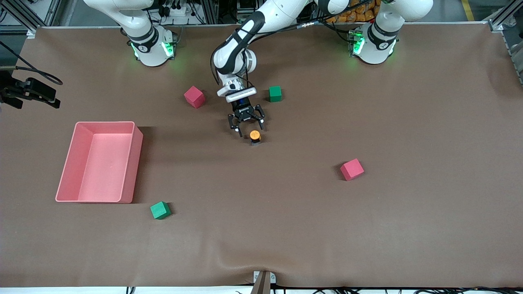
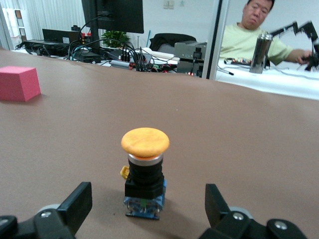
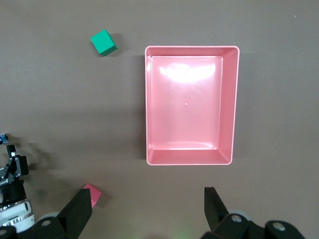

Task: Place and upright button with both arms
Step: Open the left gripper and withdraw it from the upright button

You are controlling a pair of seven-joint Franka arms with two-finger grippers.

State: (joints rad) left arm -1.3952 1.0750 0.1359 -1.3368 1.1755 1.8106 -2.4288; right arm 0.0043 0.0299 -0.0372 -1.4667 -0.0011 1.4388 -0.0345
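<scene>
A pink tray (image 1: 99,162) sits toward the right arm's end of the brown table (image 1: 408,224), with a green cube (image 1: 159,210) just off its corner, nearer the front camera. In the right wrist view the right gripper (image 3: 148,211) hangs high over the table near the tray (image 3: 229,104), its fingers spread wide with nothing between them; the arm waits there. The same view takes in the green cube (image 3: 103,42) and part of a red cube (image 3: 93,194).

Toward the middle of the table, a red cube (image 1: 194,96) lies on the robots' side. Beside it the left gripper (image 1: 246,123) is down low at the table, jaws released and apart. The button (image 1: 255,137) stands upright on the table just in front of those open fingers, orange cap up, untouched by them. The left wrist view shows the button (image 2: 144,172) standing between the two fingers (image 2: 75,206), clear of both. A second green cube (image 1: 275,93) rests next to the left arm's wrist, and another red cube (image 1: 352,169) lies well apart toward the left arm's end.
</scene>
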